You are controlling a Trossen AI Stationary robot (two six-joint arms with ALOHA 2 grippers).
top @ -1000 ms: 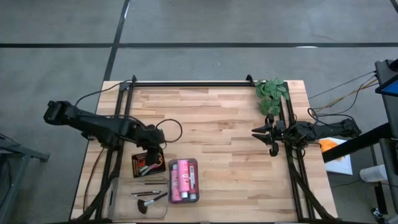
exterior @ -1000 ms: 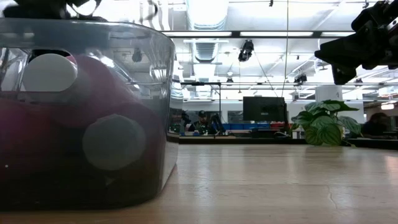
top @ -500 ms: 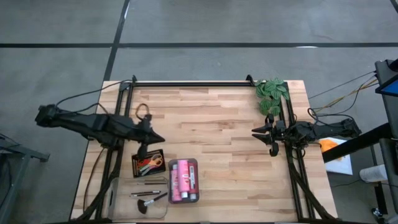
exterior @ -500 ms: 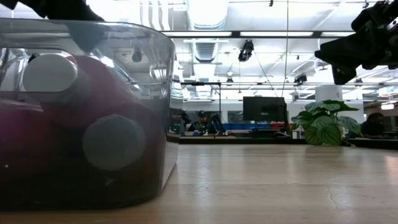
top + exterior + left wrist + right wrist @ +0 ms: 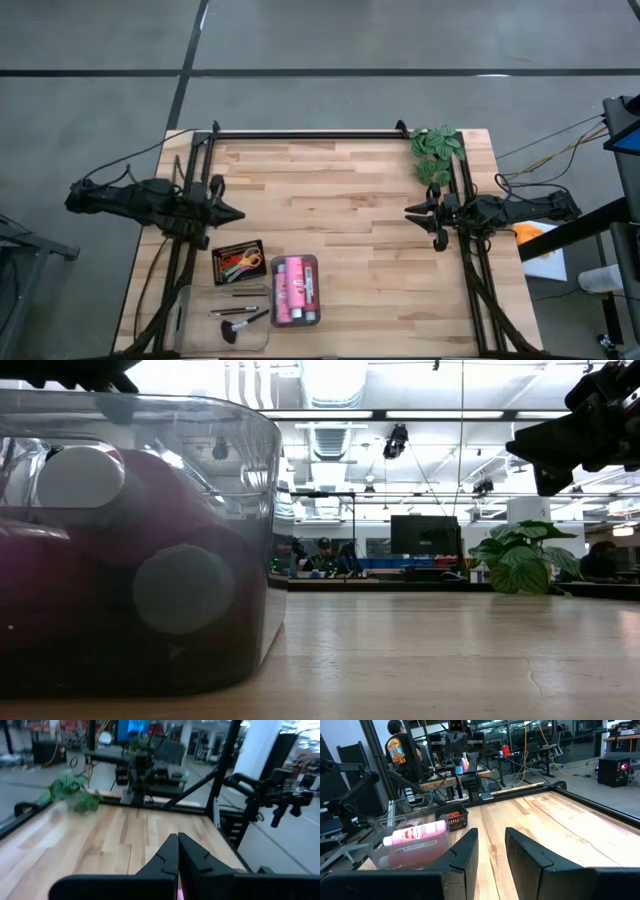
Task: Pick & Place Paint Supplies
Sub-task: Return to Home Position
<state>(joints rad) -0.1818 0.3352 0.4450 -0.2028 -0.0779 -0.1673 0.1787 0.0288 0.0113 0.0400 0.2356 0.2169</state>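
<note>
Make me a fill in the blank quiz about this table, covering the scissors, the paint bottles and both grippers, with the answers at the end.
1. The scissors lie inside a bin coloured ___.
2. The paint bottles in the clear tray are ___ in colour.
3. The left gripper, over the table's left edge, is ___.
4. The right gripper, at the right edge near the leafy plant, is ___.

Missing words: black; pink; shut; open.
</note>
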